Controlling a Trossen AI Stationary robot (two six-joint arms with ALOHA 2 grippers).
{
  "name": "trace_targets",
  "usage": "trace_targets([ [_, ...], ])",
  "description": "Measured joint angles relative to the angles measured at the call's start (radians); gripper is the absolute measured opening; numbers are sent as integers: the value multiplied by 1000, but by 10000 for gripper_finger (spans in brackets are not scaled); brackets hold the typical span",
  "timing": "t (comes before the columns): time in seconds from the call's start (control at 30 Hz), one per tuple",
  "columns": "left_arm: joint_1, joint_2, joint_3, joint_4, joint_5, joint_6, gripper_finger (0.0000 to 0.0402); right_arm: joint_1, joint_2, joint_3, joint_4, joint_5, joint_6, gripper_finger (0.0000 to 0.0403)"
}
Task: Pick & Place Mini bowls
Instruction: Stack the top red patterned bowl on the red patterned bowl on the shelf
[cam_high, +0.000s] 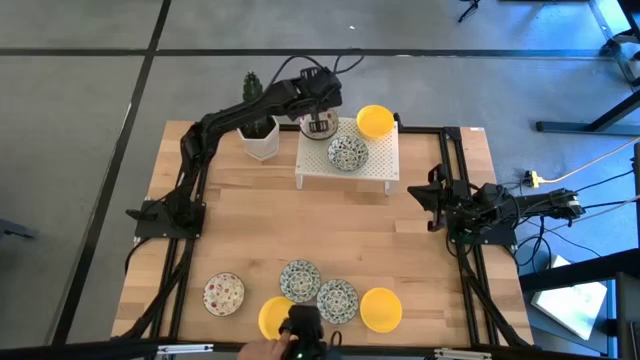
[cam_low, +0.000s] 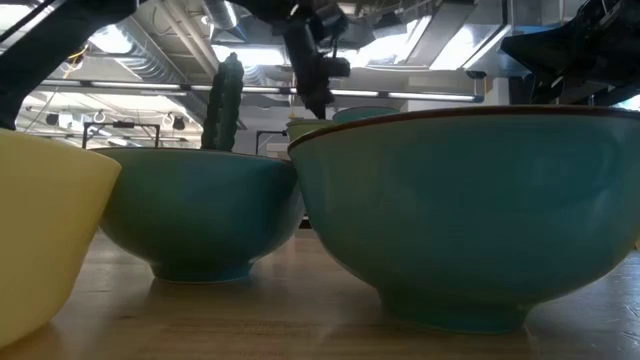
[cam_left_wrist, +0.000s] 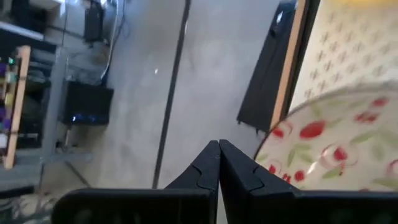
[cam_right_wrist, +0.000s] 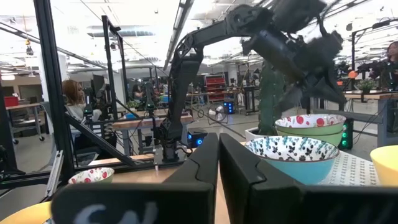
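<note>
Lower edge of the high view: five mini bowls are waiting on the table – a red-specked bowl, two blue-green patterned bowls and two yellow bowls, the left one partly hidden by a dark camera body.
Middle right of the high view: the right gripper is idling over the table's right side, its fingers pressed together on nothing.
Upper centre of the high view: the white rack is carrying a patterned bowl and a yellow bowl.
Rack's far left corner: the left gripper is hanging over the red-flowered bowl, which is sitting on what looks like another bowl.
Tool state: in the left wrist view the fingers are meeting tip to tip, with nothing showing between them – the flowered bowl's rim is lying just beside them, to the right in that frame.
Progress: judging by the layout, roughly four bowls are sitting on the rack and five are remaining below, so the job is running near its halfway mark.
Upper left of the rack: the cactus pot is standing just beside it, apart from the work.
</note>
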Motion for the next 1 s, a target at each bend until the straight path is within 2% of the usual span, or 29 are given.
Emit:
trace_targets([
  [0.17, -5, -4, 19, -8, 86, 3, 2, 0, 0, 0, 0, 2, 0, 16],
  [0.43, 5, 5, -12, 10, 129, -26, 2, 0, 0, 0, 2, 2, 0, 16],
  [1.0, 8, 5, -23, 13, 129, -34, 2, 0, 0, 0, 4, 1, 0, 16],
])
